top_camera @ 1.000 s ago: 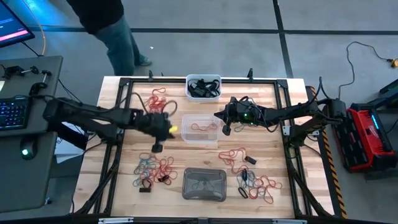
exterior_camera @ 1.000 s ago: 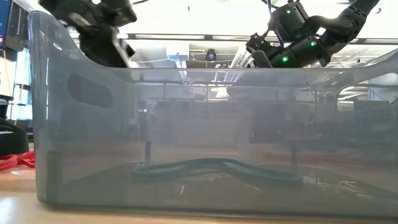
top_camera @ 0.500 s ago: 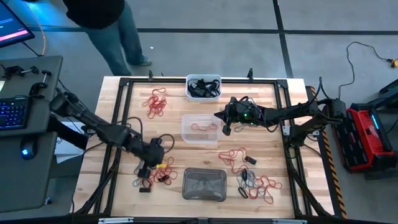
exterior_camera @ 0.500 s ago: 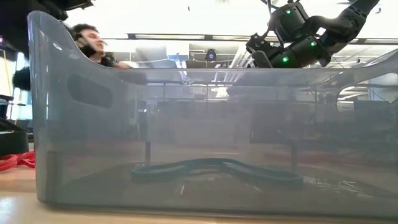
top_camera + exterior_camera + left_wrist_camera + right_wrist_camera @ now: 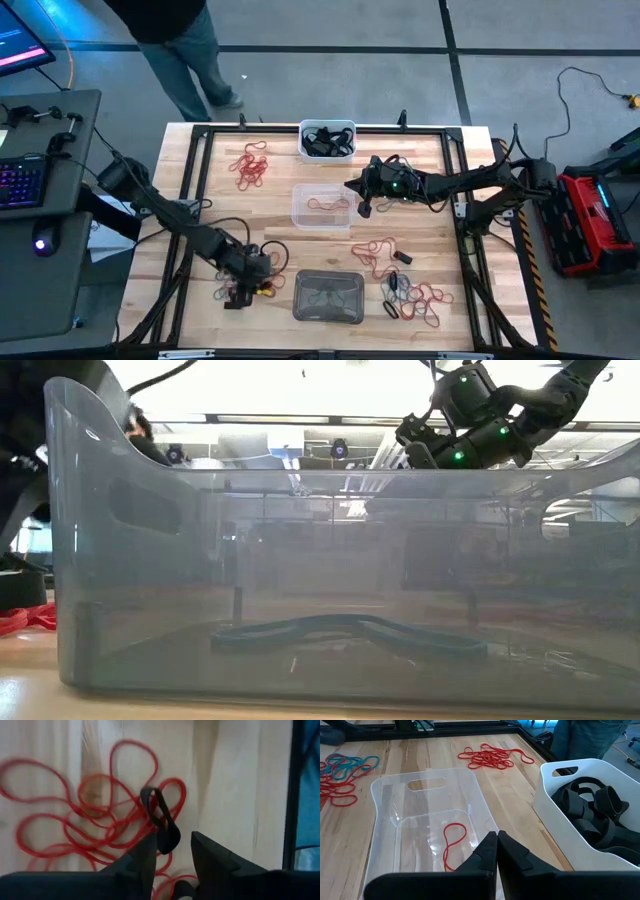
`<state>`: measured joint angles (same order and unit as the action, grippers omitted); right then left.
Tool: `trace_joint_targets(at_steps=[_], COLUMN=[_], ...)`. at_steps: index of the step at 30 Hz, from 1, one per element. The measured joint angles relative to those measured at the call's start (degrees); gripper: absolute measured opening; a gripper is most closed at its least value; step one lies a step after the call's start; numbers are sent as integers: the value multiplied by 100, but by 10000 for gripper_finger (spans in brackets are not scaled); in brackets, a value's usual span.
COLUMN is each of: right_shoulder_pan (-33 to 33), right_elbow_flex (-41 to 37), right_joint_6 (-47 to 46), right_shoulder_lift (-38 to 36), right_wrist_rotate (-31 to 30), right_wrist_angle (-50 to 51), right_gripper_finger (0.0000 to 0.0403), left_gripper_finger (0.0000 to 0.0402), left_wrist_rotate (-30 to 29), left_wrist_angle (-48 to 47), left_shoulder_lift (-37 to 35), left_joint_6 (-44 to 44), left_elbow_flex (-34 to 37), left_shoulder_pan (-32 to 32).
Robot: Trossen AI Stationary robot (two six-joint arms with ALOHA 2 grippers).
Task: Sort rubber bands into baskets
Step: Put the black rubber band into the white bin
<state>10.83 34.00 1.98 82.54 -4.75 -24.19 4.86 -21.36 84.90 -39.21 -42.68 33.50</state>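
Straddling a black rubber band [image 5: 161, 822] on red ones, the open left gripper [image 5: 172, 851] should seemingly pinch only it; right gripper [image 5: 496, 851] waits closed.

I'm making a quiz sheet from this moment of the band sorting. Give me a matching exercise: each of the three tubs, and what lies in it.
Things:
1. white tub
2. clear tub
3. grey tub

Contents:
A. a red band
B. a dark teal band
C. black bands

Pairs: 1-C, 2-A, 3-B
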Motion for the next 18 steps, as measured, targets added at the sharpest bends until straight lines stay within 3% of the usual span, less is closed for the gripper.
trace_joint_targets(at_steps=[8, 18], right_shoulder_pan=[0, 1], right_elbow_flex=[0, 0], right_joint_6=[107, 107], right_shoulder_lift=[0, 0], right_wrist_rotate=[0, 0], right_wrist_angle=[18, 18], right_gripper_finger=[0, 0], left_gripper_finger=[131, 129], left_wrist_rotate=[-14, -297], left_wrist_angle=[117, 61], left_shoulder_lift=[312, 524], left_joint_6=[-517, -566], left_elbow_flex=[0, -2], left_shoulder_pan=[80, 80])
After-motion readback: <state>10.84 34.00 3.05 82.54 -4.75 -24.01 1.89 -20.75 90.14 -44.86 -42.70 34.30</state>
